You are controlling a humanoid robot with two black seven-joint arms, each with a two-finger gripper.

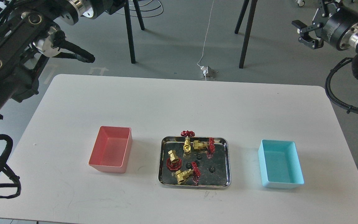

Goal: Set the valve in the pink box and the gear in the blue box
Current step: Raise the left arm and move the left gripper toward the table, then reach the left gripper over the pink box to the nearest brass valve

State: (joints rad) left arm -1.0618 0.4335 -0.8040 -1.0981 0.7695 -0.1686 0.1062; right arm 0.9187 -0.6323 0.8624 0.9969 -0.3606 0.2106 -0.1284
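Several brass valves with red handwheels lie in a shiny steel tray [163,155] at the table's middle; one valve [183,176] is near the tray's front. Three tiny black gears lie among them, one gear [211,169] at the front right. The pink box [95,161] stands left of the tray and the blue box [264,168] right of it, both with nothing inside. My right gripper [305,33] hangs open high at the upper right, beyond the table. My left gripper [117,6] is cut off by the top edge, far from the tray.
The white table [179,102] has rounded corners, with bare surface behind the tray and the boxes. Black stand legs [130,37] and a white cable with a plug [205,73] are on the floor beyond the far edge. Black hoses hang at both sides.
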